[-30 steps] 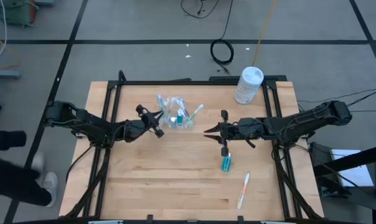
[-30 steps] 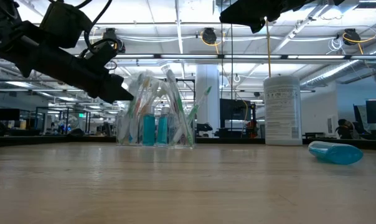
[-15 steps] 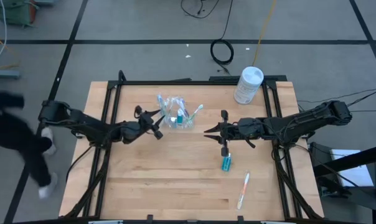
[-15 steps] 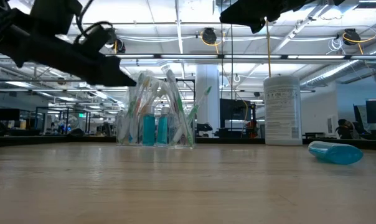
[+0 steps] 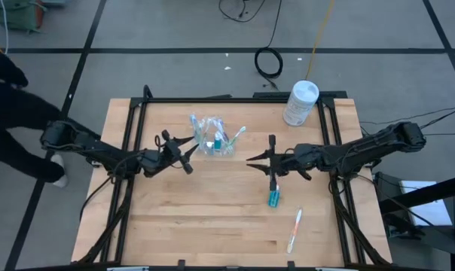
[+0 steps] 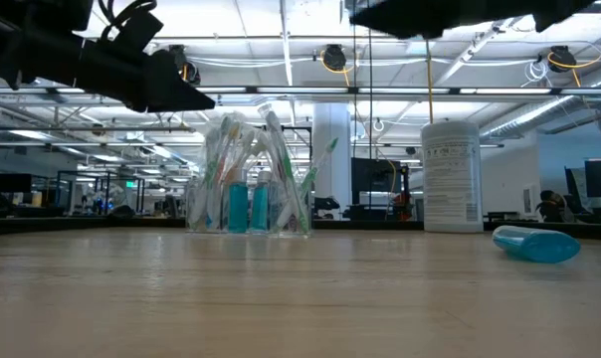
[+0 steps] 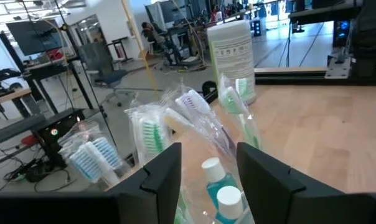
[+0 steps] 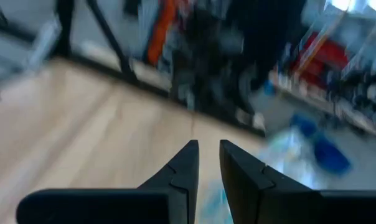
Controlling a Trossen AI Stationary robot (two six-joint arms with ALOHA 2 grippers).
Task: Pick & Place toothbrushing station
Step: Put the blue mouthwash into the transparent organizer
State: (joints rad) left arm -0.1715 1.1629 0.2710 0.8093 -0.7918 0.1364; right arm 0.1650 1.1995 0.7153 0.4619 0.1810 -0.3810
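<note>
The clear plastic cup [image 5: 215, 143] stands upright on its base at the table's far middle. It holds several toothbrushes and blue mouthwash bottles, and also shows in the low view [image 6: 249, 189]. My left gripper [image 5: 190, 153] is open just left of the cup and raised above the table. Its wrist view looks between the fingers [image 7: 208, 163] at the cup [image 7: 200, 143], without touching it. My right gripper [image 5: 250, 159] hovers right of the cup, empty, with a narrow gap between its fingers [image 8: 208, 152]. A loose blue mouthwash bottle [image 5: 273, 198] and a toothbrush [image 5: 294, 229] lie flat on the table.
A white cylindrical canister [image 5: 300, 103] stands at the table's far right corner, also in the low view [image 6: 451, 177]. A black frame rail [image 5: 212, 99] runs along the far edge. A person [image 5: 9, 113] moves on the floor left of the table. Bare wood lies at the near left.
My left gripper has risen and opened partway. The cup and the loose items have not moved. The person beside the table has walked toward the far side.
</note>
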